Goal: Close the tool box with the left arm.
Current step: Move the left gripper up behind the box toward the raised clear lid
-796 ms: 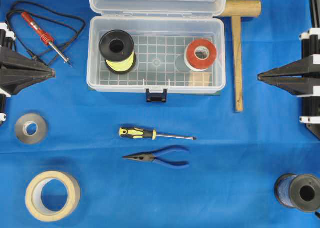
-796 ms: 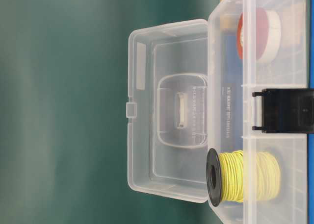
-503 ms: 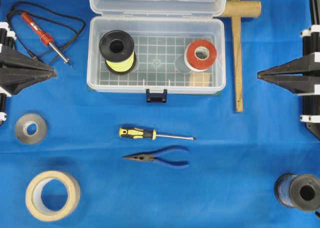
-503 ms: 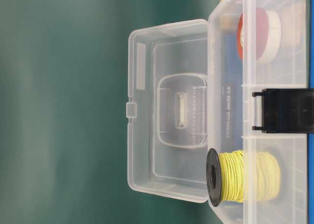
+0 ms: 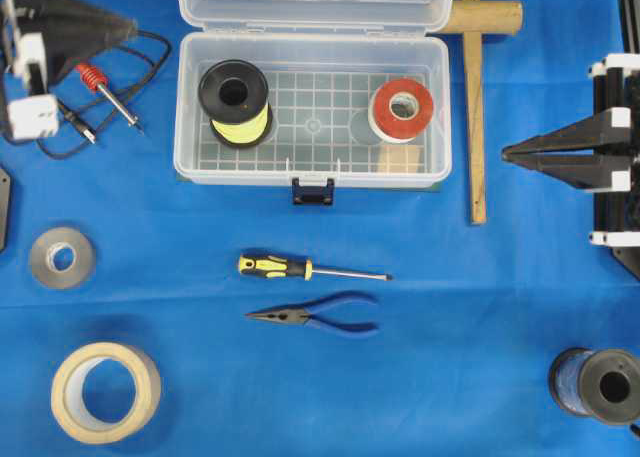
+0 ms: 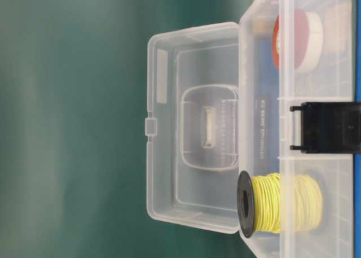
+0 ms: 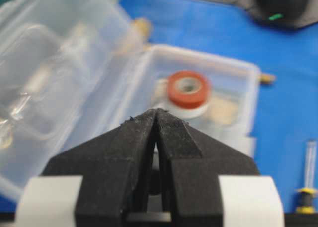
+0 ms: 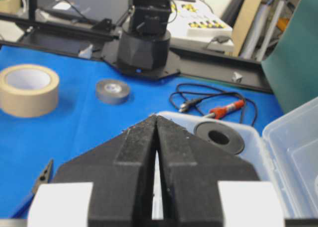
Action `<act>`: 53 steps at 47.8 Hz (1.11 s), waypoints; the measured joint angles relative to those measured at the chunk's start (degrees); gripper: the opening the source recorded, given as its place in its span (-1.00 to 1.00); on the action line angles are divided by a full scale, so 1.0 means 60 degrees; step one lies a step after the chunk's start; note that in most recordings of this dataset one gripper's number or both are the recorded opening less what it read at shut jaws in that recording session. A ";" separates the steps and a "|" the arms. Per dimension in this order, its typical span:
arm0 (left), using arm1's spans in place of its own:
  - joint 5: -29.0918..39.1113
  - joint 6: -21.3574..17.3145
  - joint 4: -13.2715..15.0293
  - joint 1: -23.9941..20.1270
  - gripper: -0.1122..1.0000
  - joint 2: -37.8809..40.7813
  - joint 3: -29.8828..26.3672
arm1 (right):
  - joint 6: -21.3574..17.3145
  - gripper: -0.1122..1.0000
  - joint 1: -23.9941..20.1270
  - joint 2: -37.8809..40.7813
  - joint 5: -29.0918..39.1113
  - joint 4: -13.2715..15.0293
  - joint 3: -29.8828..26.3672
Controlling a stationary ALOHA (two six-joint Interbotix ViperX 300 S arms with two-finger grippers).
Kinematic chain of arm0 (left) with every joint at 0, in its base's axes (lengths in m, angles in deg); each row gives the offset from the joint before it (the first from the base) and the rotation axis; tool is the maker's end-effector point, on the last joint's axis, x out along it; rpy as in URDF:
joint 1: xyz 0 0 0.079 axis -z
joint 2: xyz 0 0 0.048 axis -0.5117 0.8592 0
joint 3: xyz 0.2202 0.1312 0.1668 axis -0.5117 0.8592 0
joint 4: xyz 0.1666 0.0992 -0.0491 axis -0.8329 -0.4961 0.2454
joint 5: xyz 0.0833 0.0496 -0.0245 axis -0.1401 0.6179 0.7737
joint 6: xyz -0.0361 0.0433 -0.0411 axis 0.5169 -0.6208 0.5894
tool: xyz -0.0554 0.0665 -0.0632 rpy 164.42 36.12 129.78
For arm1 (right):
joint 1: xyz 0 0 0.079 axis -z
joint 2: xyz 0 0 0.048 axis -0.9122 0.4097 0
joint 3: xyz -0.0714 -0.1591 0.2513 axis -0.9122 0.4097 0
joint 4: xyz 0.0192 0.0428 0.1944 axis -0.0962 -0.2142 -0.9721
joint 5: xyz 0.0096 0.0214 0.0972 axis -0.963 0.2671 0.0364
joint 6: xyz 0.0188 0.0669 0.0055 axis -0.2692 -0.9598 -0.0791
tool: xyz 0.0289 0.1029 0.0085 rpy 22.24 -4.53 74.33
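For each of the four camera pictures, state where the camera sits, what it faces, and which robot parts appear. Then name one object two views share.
Overhead: above the blue table, looking straight down at the open clear plastic tool box; the left hand and right hand show at the edges.
Table-level: low in front of the box, picture turned sideways, facing its black front latch; no robot part shows.
Left wrist: behind the shut left hand, facing the box.
Right wrist: behind the shut right hand, facing the opposite arm's base.
Shared: the red tape roll appears in the left wrist and overhead views.
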 measured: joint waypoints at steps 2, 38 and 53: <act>0.0146 -0.0264 0.0000 -0.0176 -0.60 0.0205 -0.0249 | 0.0000 -0.79 0.0000 0.0029 0.0044 0.0000 0.0000; 0.0967 -0.1553 -0.0088 -0.3237 0.82 0.5977 -0.4878 | 0.0000 -0.79 0.0366 0.0791 0.0278 0.0000 0.0015; 0.1040 -0.1538 -0.0088 -0.3281 0.82 0.7822 -0.5698 | 0.0000 -0.79 0.0542 0.0820 0.0571 0.0000 0.0044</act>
